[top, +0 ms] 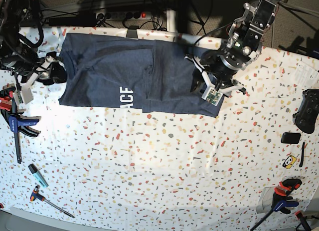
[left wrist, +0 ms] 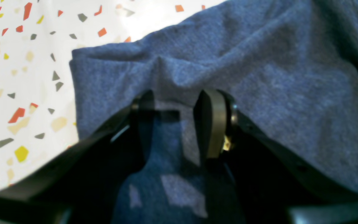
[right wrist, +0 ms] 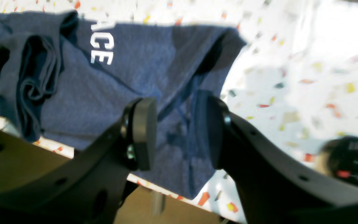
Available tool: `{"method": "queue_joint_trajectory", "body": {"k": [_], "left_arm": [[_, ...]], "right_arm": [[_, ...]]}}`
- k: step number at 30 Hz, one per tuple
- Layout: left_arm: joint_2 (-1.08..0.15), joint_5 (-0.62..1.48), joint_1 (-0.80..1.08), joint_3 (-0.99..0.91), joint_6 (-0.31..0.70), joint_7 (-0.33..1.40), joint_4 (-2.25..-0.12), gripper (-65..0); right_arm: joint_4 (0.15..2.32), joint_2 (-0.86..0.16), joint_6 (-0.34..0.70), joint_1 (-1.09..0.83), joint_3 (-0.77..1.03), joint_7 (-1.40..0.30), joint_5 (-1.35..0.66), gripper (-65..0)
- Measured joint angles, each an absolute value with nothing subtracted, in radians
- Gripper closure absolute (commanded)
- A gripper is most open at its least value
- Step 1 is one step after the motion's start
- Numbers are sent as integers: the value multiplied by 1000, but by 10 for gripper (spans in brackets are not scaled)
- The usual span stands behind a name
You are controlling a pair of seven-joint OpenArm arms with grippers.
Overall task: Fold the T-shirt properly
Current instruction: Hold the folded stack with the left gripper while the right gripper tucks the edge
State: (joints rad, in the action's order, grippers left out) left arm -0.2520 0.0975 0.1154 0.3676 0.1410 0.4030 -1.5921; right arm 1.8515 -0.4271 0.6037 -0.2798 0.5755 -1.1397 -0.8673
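From the left wrist camera, the left claw [left wrist: 172,124] stands spread over the T-shirt [left wrist: 259,77], its two pads straddling a raised ridge of navy cloth near a folded corner, with the speckled desk [left wrist: 26,77] showing beyond; nothing is pinched, and my worry is that if it clenches here it takes several layers at once, or just the top of the wrinkle, and drags the fold crooked. From the right wrist camera, the right claw [right wrist: 179,133] is likewise released, hovering apart from the T-shirt [right wrist: 141,68], which sags over the desk's [right wrist: 291,77] edge with bunched fabric at one end beside the white lettering [right wrist: 101,43]; that lump could get folded in. From the base view, the T-shirt [top: 104,71] lies partly folded along the far side of the desk [top: 164,171], the left claw [top: 212,89] at its corner; the right claw sits among clutter I can't make out. A pull from one end alone could slide the whole shirt.
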Motion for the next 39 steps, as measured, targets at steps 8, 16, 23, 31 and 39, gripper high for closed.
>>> {"method": "queue_joint_trajectory", "body": {"k": [8,16,23,31,39], "left_arm": [[-252,97,110,368,141,402,-1592,-243],[-252,97,110,368,141,395,-1592,-243],[-252,97,110,368,141,395,-1592,-243],[-252,98,110,368,141,395,-1592,-243],[-252,98,110,368,141,395,-1592,-243]], "right_arm": [[1730,-427,615,-238,576,-1142,-860,-263],[1729,-427,641,-239,576,-1132,-860,-263],[1729,-427,641,-239,576,-1131,-860,-263],[1729,-427,641,-239,576,-1116,-859,-263],[1729,-424,640,-239,576,-1142,-828,-309]]}}
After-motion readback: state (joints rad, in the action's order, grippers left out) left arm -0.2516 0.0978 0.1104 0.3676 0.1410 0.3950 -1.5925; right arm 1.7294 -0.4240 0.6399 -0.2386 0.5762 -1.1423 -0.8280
